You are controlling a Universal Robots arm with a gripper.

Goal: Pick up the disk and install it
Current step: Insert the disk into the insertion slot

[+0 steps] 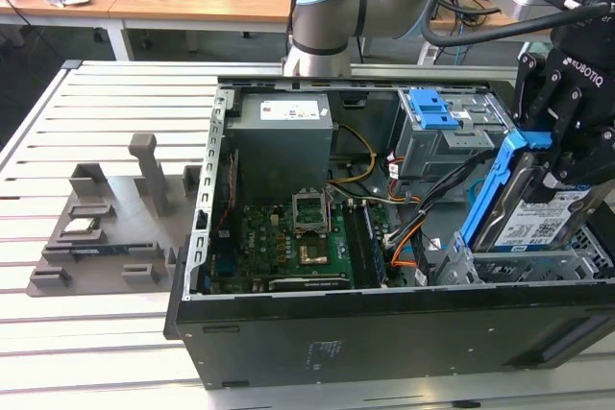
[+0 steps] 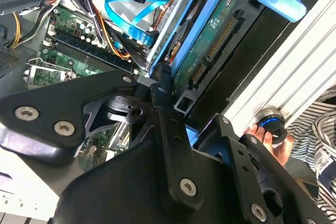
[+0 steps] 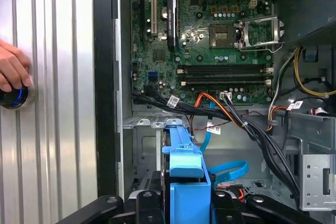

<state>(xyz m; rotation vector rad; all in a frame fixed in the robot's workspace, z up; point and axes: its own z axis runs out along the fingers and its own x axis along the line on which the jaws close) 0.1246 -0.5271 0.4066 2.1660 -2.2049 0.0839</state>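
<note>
While its black fingers are clamped on either face of the drive, the black two-fingered gripper (image 1: 557, 165) holds the flat silver disk with a white-and-blue label and bright blue plastic frame (image 1: 531, 206) on edge, tilted, at the end of the case on the exterior view's right. The disk's lower part sits down among the grey metal walls of the drive cage (image 1: 538, 261), while its upper blue corner stands clear above the cage rim. In the second wrist view the gripper's black links (image 2: 157, 129) fill the foreground and the disk (image 2: 210, 51) shows its green circuit-board underside and connector row inside the blue frame. In the first wrist view the blue frame's end tab (image 3: 185, 161) rises between the fingers (image 3: 149, 203), with a light blue flat data cable (image 3: 226, 170) lying just beside it.

Around this stands the open black desktop computer case (image 1: 336, 343), lying on its side on a pale slatted metal table (image 1: 86, 333). Inside it are a green motherboard (image 1: 288, 242) with an open silver processor socket (image 1: 309, 208), a grey power supply box (image 1: 283, 141), and bundles of black, orange and yellow wires (image 1: 404, 232). A second blue-handled drive bay (image 1: 437, 112) sits farther back. On the table, well apart on the exterior view's left, rests a grey plastic fixture tray (image 1: 106, 228). A person's hand (image 3: 11, 69) touches a round blue-lit knob (image 3: 13, 97) on the table
</note>
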